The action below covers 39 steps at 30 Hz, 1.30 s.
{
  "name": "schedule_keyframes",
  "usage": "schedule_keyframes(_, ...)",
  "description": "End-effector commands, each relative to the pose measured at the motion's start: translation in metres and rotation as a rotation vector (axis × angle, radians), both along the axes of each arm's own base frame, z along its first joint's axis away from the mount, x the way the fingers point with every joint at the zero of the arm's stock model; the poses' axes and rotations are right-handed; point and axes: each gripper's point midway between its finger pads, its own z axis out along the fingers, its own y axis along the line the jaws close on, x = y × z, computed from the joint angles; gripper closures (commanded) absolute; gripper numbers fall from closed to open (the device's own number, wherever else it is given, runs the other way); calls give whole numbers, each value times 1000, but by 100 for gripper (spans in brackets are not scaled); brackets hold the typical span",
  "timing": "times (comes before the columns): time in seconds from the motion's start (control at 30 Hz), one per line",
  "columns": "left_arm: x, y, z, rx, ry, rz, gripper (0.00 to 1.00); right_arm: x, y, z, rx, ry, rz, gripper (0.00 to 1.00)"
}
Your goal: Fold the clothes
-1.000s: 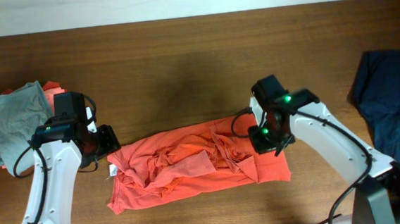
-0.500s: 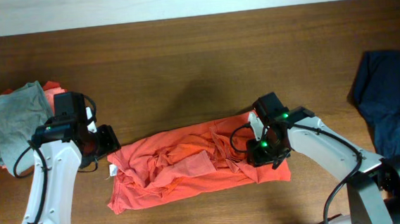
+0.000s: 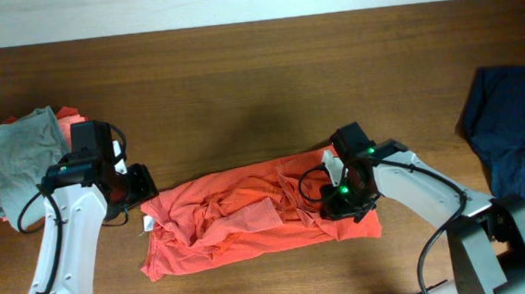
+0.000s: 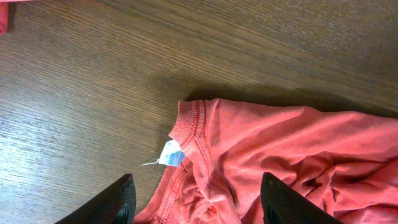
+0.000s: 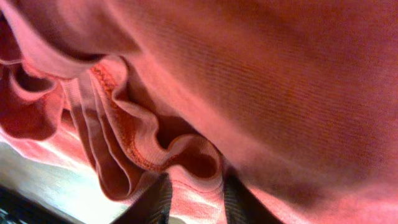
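Overhead, a crumpled orange-red cotton T-shirt (image 3: 249,222) lies as a long, bunched band across the middle of the brown wooden desk (image 3: 240,84), between the two arms. The left end effector (image 3: 143,188) sits at the shirt's left end, released: in the left wrist view its two dark fingers (image 4: 118,202) stand wide apart above the ribbed collar (image 4: 189,121), where a small white label (image 4: 169,154) sticks out onto the wood. The right end effector (image 3: 336,197) is down on the shirt's right part; the right wrist view shows its fingers (image 5: 158,202) close together with a stitched fold of the orange-red fabric between them. A small grey folded shirt (image 3: 18,155) rests at the desk's far left, and a dark navy blue garment (image 3: 516,129) lies at the far right, well apart from the T-shirt.
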Motion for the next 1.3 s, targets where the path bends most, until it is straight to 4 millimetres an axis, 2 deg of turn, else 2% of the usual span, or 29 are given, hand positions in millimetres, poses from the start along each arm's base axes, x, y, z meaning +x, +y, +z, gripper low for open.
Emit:
schedule_keyframes(0.0,5,1,9,0,-29,-11,36,-3,1,-3,9,17,1,80)
schedule_keyframes(0.03,5,1,9,0,-29,-11,36,-3,2,-3,11,18,1,87)
schedule_keyframes(0.1,5,1,9,0,-29,-11,36,-6,10,1,67,23,36,91)
schedule_keyframes(0.33,5,1,9,0,-29,-11,36,-34,57,25,306,5,299,91)
schedule_keyframes(0.47,5,1,9,0,-29,-11,36,-57,81,24,309,2,434,78)
schedule_keyframes(0.53,5,1,9,0,-29,-11,36,-62,86,22,287,-12,477,68)
schedule_keyframes(0.6,4,1,9,0,-27,-11,36,-64,87,20,268,-20,493,65)
schedule_keyframes(0.77,1,1,8,-2,-14,-11,36,-52,84,25,263,-36,443,63)
schedule_keyframes(0.87,-3,0,7,-4,3,-11,35,-36,79,39,264,-80,412,60)
schedule_keyframes(0.93,-7,0,6,-7,19,-11,27,-19,71,57,229,-136,387,60)
schedule_keyframes(1.0,-11,-1,5,-10,39,-11,18,-2,59,78,175,-210,366,58)
schedule_keyframes(1.13,-22,-7,1,-42,91,-15,14,34,22,118,7,-344,238,52)
schedule_keyframes(1.27,-33,-10,-11,-60,150,-15,13,50,-10,134,-72,-383,127,49)
